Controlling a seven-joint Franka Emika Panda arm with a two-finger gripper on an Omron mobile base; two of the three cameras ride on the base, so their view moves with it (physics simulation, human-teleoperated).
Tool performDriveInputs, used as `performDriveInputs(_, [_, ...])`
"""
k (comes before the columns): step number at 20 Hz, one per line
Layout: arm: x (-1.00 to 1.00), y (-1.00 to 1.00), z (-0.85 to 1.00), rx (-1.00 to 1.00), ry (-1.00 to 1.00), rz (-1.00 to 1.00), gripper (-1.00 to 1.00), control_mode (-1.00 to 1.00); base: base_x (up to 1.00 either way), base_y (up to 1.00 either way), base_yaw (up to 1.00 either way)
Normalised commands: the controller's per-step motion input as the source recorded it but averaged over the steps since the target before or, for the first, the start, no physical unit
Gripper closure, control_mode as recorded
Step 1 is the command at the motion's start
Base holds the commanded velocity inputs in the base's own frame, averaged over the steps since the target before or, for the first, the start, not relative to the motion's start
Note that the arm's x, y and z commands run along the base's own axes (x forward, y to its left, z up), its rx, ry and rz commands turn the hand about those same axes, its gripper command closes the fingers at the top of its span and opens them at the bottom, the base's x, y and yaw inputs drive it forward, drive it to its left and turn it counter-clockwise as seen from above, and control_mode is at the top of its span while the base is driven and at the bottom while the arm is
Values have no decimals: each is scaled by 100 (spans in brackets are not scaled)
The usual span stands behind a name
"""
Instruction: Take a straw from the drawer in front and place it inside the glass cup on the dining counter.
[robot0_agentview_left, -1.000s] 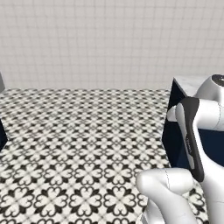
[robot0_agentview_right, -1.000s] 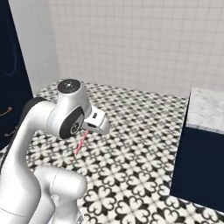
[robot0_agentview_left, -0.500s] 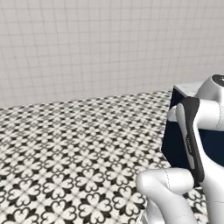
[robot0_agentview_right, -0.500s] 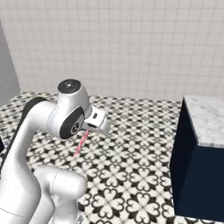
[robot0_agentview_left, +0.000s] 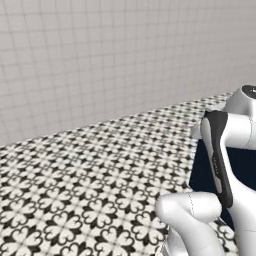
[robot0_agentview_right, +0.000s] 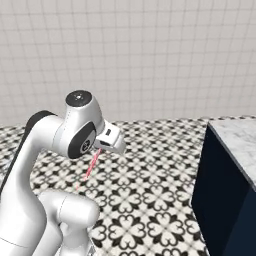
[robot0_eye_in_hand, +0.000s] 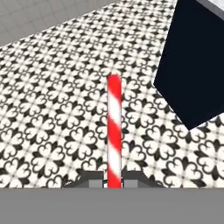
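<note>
While the two-finger gripper (robot0_eye_in_hand: 113, 179) is clamped on the thin red-and-white striped straw (robot0_eye_in_hand: 114, 131), the straw projects straight out from between the fingertips, above the black-and-white patterned floor tiles (robot0_eye_in_hand: 57, 131). At one side stands the navy-blue base of the marble-topped dining counter (robot0_agentview_right: 225, 190). Judged risk: held only at one end, the long straw may pivot in the grip or strike the counter edge during approach.

Below and ahead of the gripper (robot0_eye_in_hand: 113, 183) lies open patterned floor (robot0_eye_in_hand: 57, 127), bare as far as the tiled wall (robot0_agentview_right: 150, 60). The only obstacle is the dining counter (robot0_agentview_right: 227, 190), its navy block standing off to the gripper's right.
</note>
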Motion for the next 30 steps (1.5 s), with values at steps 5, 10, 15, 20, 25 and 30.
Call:
performDriveInputs(5, [0,0,0,0,0,0,100,100,100,66,-41])
performDriveInputs(10, [0,0,0,0,0,0,100,100,100,56,-41])
performDriveInputs(15, [0,0,0,0,0,0,100,100,100,55,-43])
performDriveInputs(20, [0,0,0,0,0,0,100,100,100,55,-45])
performDriveInputs(25, [0,0,0,0,0,0,100,100,100,61,-45])
performDriveInputs(30, [0,0,0,0,0,0,100,100,100,71,-47])
